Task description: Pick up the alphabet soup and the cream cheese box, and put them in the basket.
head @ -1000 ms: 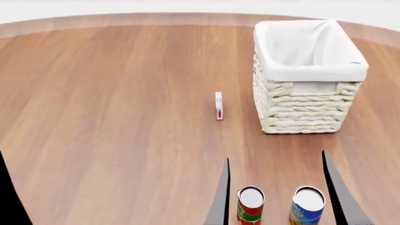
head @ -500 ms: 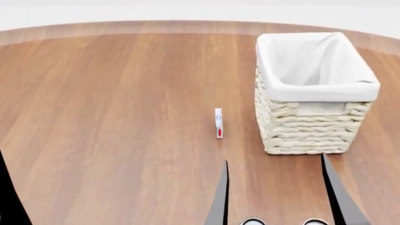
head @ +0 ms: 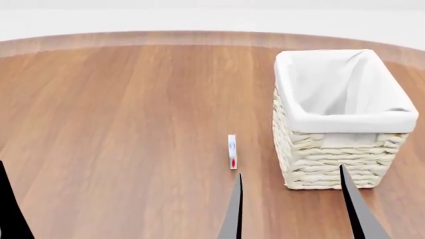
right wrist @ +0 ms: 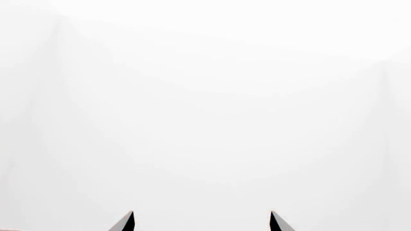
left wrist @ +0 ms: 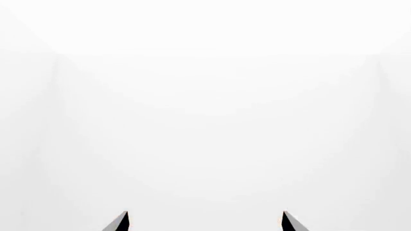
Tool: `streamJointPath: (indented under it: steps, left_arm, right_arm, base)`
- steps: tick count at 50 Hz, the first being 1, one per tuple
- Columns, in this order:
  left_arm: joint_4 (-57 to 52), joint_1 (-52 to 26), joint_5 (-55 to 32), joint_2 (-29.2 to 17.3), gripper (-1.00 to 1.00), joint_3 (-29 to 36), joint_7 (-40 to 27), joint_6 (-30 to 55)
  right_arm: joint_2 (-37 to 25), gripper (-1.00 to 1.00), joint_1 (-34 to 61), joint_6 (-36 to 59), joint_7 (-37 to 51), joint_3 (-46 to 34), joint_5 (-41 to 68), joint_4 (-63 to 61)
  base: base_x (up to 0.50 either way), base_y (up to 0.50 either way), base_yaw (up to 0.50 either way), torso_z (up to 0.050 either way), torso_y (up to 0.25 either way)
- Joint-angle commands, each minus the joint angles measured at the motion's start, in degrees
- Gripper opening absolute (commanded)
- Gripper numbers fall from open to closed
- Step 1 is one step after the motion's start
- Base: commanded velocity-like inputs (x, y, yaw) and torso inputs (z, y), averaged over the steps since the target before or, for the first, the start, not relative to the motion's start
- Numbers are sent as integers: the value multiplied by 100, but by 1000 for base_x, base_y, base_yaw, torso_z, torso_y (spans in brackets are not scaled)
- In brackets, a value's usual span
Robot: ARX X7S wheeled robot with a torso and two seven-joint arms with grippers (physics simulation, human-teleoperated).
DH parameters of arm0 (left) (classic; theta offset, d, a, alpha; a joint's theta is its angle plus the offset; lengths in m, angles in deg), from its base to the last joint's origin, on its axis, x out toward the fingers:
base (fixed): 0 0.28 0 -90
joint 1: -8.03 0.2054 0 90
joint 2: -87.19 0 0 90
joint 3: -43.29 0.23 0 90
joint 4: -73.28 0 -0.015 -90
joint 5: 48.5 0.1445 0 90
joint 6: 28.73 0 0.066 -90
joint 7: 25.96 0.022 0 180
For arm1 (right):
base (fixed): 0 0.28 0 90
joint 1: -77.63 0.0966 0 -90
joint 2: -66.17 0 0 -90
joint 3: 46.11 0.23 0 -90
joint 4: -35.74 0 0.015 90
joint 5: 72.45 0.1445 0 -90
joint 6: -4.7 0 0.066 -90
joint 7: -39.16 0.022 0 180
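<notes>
The wooden table [head: 119, 124] with a rounded far edge carried the basket [head: 335, 159] at the right and the thin cream cheese box [head: 232, 151] on its edge, near the basket.

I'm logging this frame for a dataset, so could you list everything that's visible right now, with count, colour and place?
table: one, brown wood with a curved far edge, fills most of the head view.
basket: one, cream-white wicker with a white cloth liner, stands on the table at the right, nothing seen inside.
cream cheese box: one, white with a red mark, seen edge-on on the table just left of the basket, apart from it.
cans: none in view now.
wrist views: only blank white beyond the fingertips.
right gripper: two dark fingers spread apart at the head view's lower edge, holding nothing.
left gripper: two dark fingertips set apart, holding nothing.
</notes>
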Motion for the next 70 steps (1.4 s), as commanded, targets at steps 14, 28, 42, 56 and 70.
streamJointPath:
  steps: [14,28,42,56,70]
  left_arm:
    - [17,-21,-3,-78,100,53,-90,0]
    - [77,-43,-34,-114,100,80,-128,-34]
    - [92,-40,-31,-162,100,111,-165,-55]
    - [64,-22,-21,-195,100,153,-214,-59]
    - [77,-36,83,-233,100,237,-253,-6]
  right_arm:
    - [-88,100,9,13,104,-35,64,8]
    - [-120,100,53,33,152,-62,90,56]
    - [-165,100,56,22,203,-106,99,64]
    - [-215,100,27,4,261,-100,132,46]
    - [-261,100,-21,-198,353,-95,126,96]
  base:
    - [230,0,0,0,0]
    - [229,0,0,0,1]
    - [234,0,0,0,0]
    - [235,0,0,0,1]
    - [33,0,0,0,-12]
